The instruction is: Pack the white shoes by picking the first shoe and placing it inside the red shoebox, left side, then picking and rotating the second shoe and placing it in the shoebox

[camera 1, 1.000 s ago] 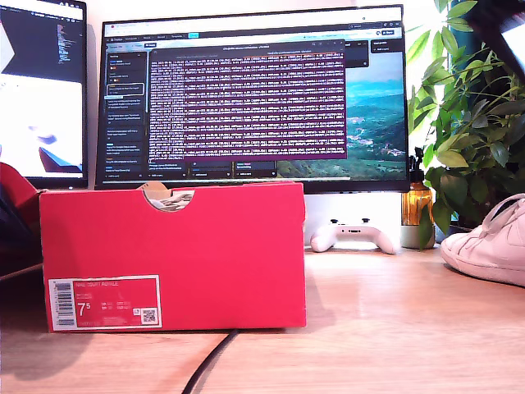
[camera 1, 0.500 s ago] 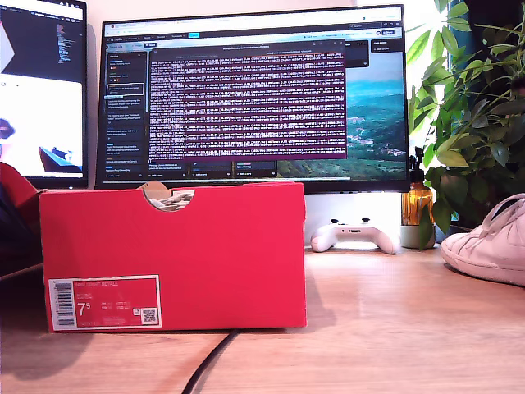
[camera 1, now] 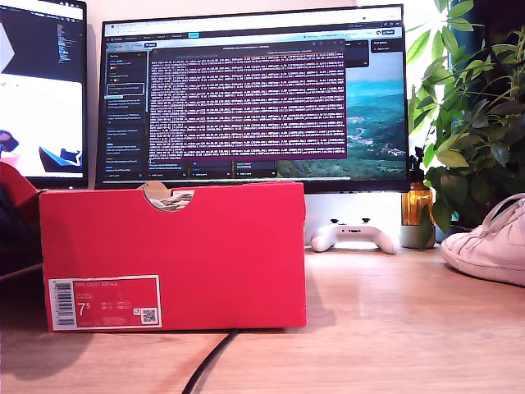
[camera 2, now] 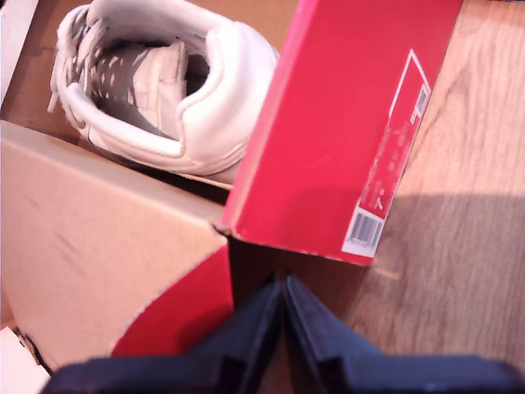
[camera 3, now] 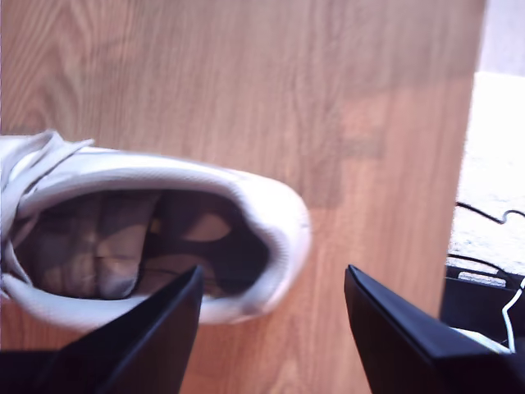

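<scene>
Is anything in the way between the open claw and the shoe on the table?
Nothing visible. My second gripper hangs open right above the heel of the second shoe on the wooden table, with only air between them.

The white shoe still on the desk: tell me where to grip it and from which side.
Grip the heel collar of the white shoe, coming from above. It sits upright on the wooden desk with its opening facing up, so one finger could likely go inside and one behind the padded heel. My second gripper hangs open above that heel, jaws wide apart.
</scene>
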